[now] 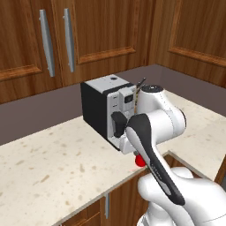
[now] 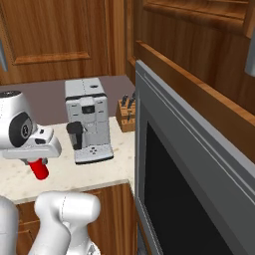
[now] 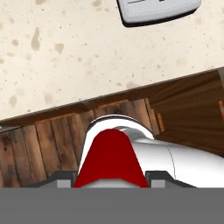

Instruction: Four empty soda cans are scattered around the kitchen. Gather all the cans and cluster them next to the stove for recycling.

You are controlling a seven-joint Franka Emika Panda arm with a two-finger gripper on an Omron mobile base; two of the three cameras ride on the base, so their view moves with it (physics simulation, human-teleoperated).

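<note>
Wood-cabinet kitchen, speckled bench. Pincer at left of right base view, clenched on one soda can held just off the bench edge. Can looks light, thin-walled, slick: grip mid-body, gently. Beyond it: one coffee machine, one knife block. Count: one can.

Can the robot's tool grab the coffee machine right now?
Probably not. The tool is already shut on a red soda can, so it is busy. The coffee machine stands close by on the counter, with nothing between.
</note>
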